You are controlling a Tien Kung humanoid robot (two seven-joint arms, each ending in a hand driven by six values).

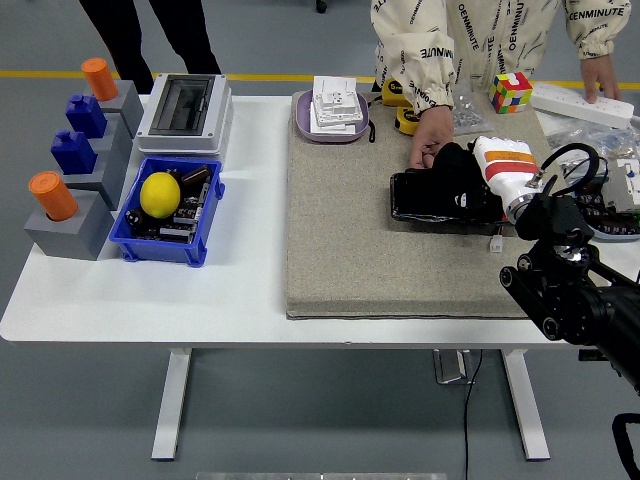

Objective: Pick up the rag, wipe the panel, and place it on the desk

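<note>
A black glossy panel [425, 203] lies on the grey felt mat [350, 250], right of the mat's middle. My right hand [493, 166], white with orange stripes, reaches in from the right and is shut on a black rag [455, 172]. The rag is pressed on the panel's right half. A person's hand [430, 138] rests at the panel's far edge, next to the rag. My left arm is out of view.
A purple tray [305, 128] of white switches, a yellow tape measure [404, 120], a Rubik's cube [510, 91] and a power strip [580, 103] under the person's other hand line the far side. At left stand a grey electrical box [185, 105], a blue bin [135, 245] with a lemon [159, 194], and grey blocks [75, 225].
</note>
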